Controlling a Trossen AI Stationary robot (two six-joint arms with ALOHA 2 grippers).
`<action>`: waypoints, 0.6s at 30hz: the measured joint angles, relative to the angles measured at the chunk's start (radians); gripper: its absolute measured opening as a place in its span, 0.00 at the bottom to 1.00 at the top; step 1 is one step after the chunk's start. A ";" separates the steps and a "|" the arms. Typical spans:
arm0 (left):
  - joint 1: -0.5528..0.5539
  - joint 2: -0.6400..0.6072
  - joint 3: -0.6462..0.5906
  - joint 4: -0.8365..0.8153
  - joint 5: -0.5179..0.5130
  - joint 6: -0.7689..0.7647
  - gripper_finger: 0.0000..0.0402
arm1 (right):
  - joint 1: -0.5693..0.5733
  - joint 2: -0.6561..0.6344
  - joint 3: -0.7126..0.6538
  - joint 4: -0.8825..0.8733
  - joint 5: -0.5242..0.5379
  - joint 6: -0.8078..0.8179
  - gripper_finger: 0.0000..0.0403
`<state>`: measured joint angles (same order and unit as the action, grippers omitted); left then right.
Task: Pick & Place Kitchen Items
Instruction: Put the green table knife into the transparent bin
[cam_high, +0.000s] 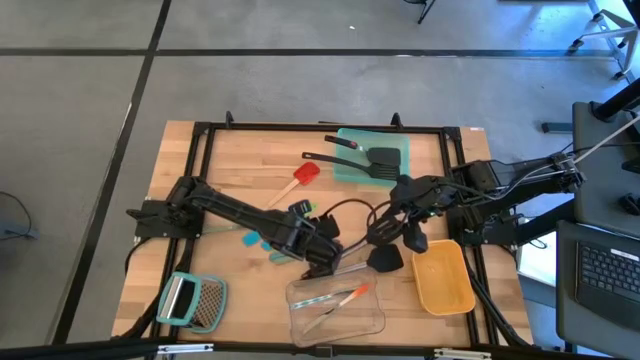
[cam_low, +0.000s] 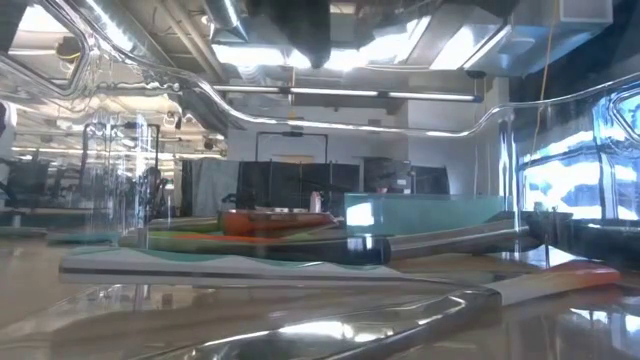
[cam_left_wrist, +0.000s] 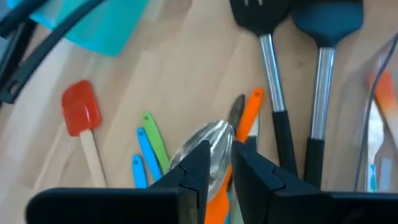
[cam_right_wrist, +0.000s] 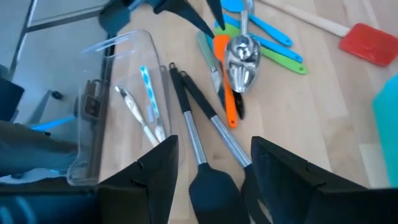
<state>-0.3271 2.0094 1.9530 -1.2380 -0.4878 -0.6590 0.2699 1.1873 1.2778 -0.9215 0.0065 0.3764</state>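
My left gripper (cam_left_wrist: 222, 149) is empty, high above the silver spoon (cam_left_wrist: 208, 140), near the table's middle (cam_high: 325, 262). The spoon's bowl (cam_right_wrist: 242, 56) lies over the orange tool (cam_left_wrist: 245, 121). Slim teal (cam_left_wrist: 146, 155) and green tools (cam_left_wrist: 155, 137) lie flat beside it. My right gripper (cam_right_wrist: 214, 142) is open and hovers above two black spatulas with steel handles (cam_right_wrist: 199, 130), which lie on the wood beside the clear container (cam_right_wrist: 118, 99). The red spatula (cam_high: 305, 175) lies farther back. My left gripper holds its two fingers slightly apart over the silver spoon, with nothing between them. The bowl shows past the fingertips. The fingers hide the handle. They come slanting down from above, and the spoon lies on the tools below it.
The clear container (cam_high: 335, 305) at the near edge holds a few slim tools. A yellow container (cam_high: 443, 278) stands to its right. A teal tray (cam_high: 400, 150) at the far side carries two more black spatulas (cam_high: 365, 160). A grater with a teal handle (cam_high: 195, 300) lies near left.
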 joint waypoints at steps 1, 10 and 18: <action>0.000 -0.001 0.000 0.004 -0.011 0.000 0.13 | 0.000 0.000 0.000 -0.002 0.014 0.001 0.50; -0.042 -0.020 -0.080 0.122 0.009 -0.056 0.04 | -0.014 0.000 0.000 -0.004 0.070 0.016 0.50; -0.125 -0.100 -0.247 0.303 -0.050 -0.276 0.03 | -0.016 0.000 0.000 -0.013 0.072 -0.003 0.50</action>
<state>-0.4525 1.9095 1.7058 -0.9348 -0.5379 -0.9346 0.2542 1.1873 1.2778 -0.9348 0.0784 0.3733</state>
